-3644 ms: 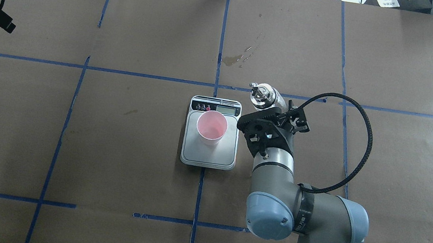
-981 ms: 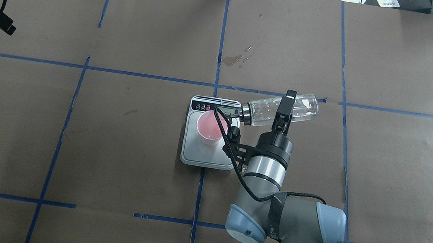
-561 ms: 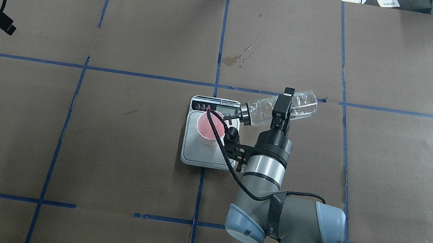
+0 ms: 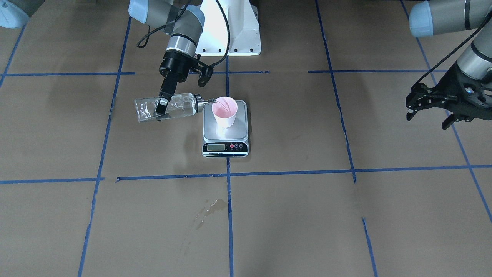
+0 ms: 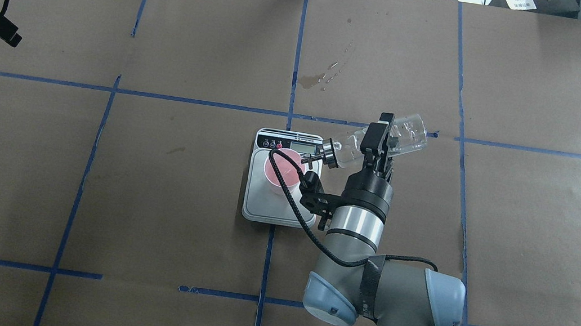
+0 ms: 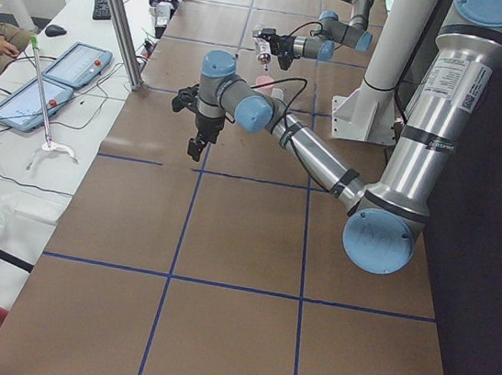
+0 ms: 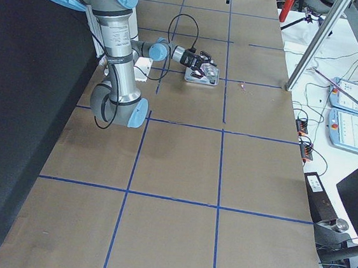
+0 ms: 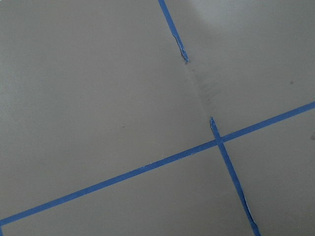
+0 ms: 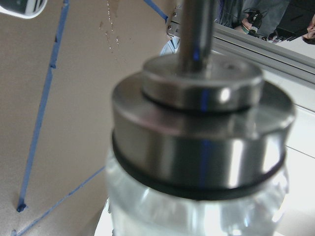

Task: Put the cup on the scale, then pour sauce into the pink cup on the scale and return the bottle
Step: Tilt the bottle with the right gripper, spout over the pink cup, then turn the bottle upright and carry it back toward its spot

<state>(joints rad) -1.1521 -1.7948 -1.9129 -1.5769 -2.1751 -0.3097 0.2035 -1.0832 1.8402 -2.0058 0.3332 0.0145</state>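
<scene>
Our right hand (image 4: 160, 109) grips the tilted glass bottle (image 4: 180, 105), its spout over the paper cup (image 4: 225, 113) on the kitchen scale (image 4: 225, 147). If we tip faster, we risk overshooting or toppling the cup.

Brown paper (image 5: 177, 198) is crossed by a grid of blue tape lines (image 5: 297, 50); a darker brown stain (image 5: 313, 80) blotches it just above the centre of the overhead frame. The cup (image 4: 225, 111) is pale pink inside and white outside. The scale (image 4: 246, 148) has a white body, a matte grey platform (image 4: 213, 132), a pale greenish display (image 4: 215, 147), and dark buttons (image 5: 269, 143) beside a red one. The bottle (image 4: 180, 107) is clear glass with bright glints; its collar (image 9: 197, 142) is polished silver over a black ring (image 9: 197, 189). The right gripper (image 5: 381, 143) is black, its arm (image 5: 354, 234) silver-grey with pale blue caps (image 5: 328, 302) and a black cable (image 5: 288, 177). The left gripper (image 4: 428, 115), at the right edge of the front-facing frame, is black too.
</scene>
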